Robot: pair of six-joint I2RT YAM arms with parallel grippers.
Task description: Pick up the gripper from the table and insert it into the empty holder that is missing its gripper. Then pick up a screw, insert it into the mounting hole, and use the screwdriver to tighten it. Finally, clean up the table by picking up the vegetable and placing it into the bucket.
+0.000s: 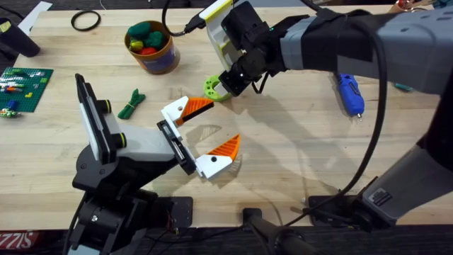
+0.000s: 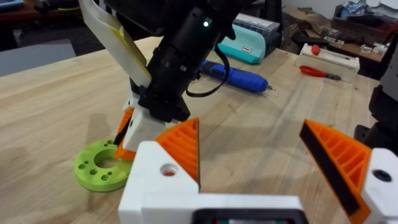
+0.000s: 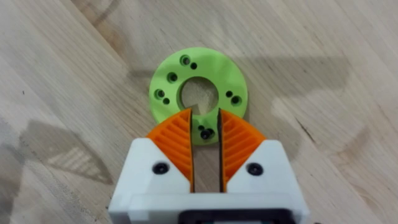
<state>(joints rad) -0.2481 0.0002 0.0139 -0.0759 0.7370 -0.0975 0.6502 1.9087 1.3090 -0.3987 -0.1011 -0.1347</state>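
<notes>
— Right gripper [image 3: 205, 134], how does it stand?
— It hangs just over the bright green ring [image 3: 198, 91] on the bench [image 1: 297, 149]. The two orange pads [image 3: 176, 140] are close together, with a narrow gap between them, and they hold nothing. From above, this gripper [image 1: 225, 91] is at the ring [image 1: 211, 88], near the middle of the bench.

— And the left gripper [image 1: 214, 134]?
— It is wide open and empty. One orange pad [image 1: 197, 108] points toward the ring, the other lies nearer to the bench edge.

— Where is the screwdriver [image 1: 350, 95]?
— The blue screwdriver lies flat on the bench, on the right side, well apart from both grippers. The left wrist camera shows it [image 2: 239, 78] behind the right arm, next to a teal box [image 2: 247, 43].

— The vegetable [image 1: 131, 104] and the bucket [image 1: 151, 47]?
— The dark green vegetable lies on the bench, just beside the left arm. The bucket stands farther back, with colourful toys inside.
</notes>
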